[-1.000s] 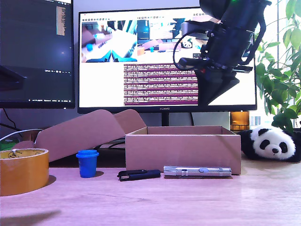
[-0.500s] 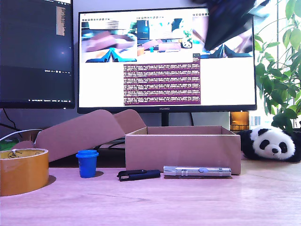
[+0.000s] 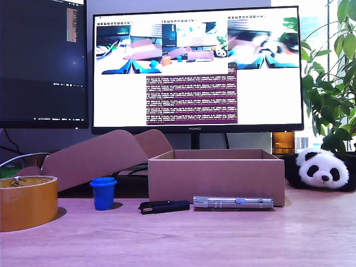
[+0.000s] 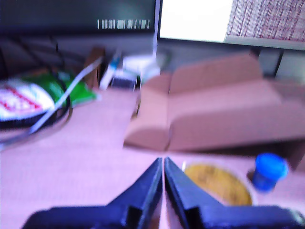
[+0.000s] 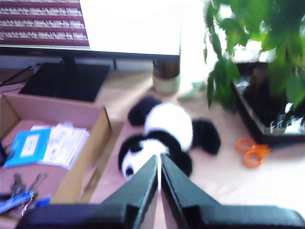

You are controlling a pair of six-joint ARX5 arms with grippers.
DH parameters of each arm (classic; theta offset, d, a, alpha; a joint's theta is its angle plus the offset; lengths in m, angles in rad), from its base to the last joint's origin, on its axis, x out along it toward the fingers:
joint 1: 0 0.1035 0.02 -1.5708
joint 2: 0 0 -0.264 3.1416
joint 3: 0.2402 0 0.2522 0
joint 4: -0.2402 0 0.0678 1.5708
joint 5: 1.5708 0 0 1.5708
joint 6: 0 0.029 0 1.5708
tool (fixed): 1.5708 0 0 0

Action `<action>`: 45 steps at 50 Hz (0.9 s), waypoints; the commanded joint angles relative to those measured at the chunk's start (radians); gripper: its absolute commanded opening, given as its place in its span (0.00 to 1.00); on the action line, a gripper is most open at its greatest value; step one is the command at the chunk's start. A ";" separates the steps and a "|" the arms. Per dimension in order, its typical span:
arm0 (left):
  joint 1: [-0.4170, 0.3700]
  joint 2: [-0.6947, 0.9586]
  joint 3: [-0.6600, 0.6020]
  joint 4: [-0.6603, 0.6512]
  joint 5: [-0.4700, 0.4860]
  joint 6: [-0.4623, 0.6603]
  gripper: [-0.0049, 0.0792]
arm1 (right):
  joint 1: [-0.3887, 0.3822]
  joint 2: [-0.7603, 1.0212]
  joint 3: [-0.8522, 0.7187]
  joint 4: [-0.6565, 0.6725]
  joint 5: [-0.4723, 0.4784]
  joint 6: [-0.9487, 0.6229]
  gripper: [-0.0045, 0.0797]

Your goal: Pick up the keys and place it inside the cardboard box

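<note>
Counted across the views: one cardboard box [image 3: 217, 177] with one bunch of keys [image 5: 21, 193] inside it, alongside one blue card [image 5: 27, 145] and one white paper [image 5: 64, 143]. On the desk sit one silver flashlight [image 3: 233, 202], one slim black pen-like item [image 3: 164, 207], one blue cup [image 3: 103, 192] and one roll of yellow tape [image 3: 26, 201]. One curved cardboard flap piece [image 3: 94, 157] stands at ten o'clock from the box. There are two monitors [image 3: 197, 69], one toy panda [image 3: 322, 169], one plant [image 3: 334, 83], one pair of orange scissors [image 5: 251, 151], and two grippers, my first gripper [image 4: 163, 177] and my second gripper [image 5: 159, 174].
</note>
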 commanded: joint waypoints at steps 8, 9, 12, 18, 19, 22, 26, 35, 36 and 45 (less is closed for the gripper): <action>0.001 0.008 -0.003 -0.071 0.000 -0.003 0.03 | -0.034 -0.103 -0.154 0.079 -0.067 0.066 0.04; 0.001 0.008 -0.003 -0.078 0.000 -0.003 0.03 | -0.031 -0.119 -0.168 0.088 -0.068 0.070 0.04; 0.001 0.008 -0.003 -0.101 0.000 -0.003 0.03 | -0.022 -0.165 -0.215 0.105 -0.064 0.072 0.04; 0.001 0.008 -0.003 -0.119 0.000 -0.003 0.03 | 0.005 -0.274 -0.265 0.112 -0.047 0.098 0.04; 0.001 0.008 -0.003 -0.119 0.000 -0.003 0.03 | 0.008 -0.291 -0.269 0.111 -0.043 0.097 0.04; 0.001 0.008 -0.003 -0.119 0.000 -0.003 0.03 | 0.036 -0.350 -0.275 0.090 -0.024 0.096 0.04; 0.001 0.008 -0.003 -0.119 0.000 -0.003 0.03 | 0.074 -0.428 -0.278 0.052 0.032 0.074 0.04; 0.001 0.008 -0.003 -0.119 0.000 -0.003 0.03 | 0.151 -0.574 -0.278 0.010 0.126 0.067 0.04; 0.001 0.008 -0.003 -0.119 0.000 -0.003 0.03 | 0.157 -0.586 -0.278 0.009 0.130 0.066 0.04; 0.001 0.008 -0.003 -0.119 0.000 -0.003 0.03 | 0.198 -0.638 -0.278 0.003 0.156 0.048 0.04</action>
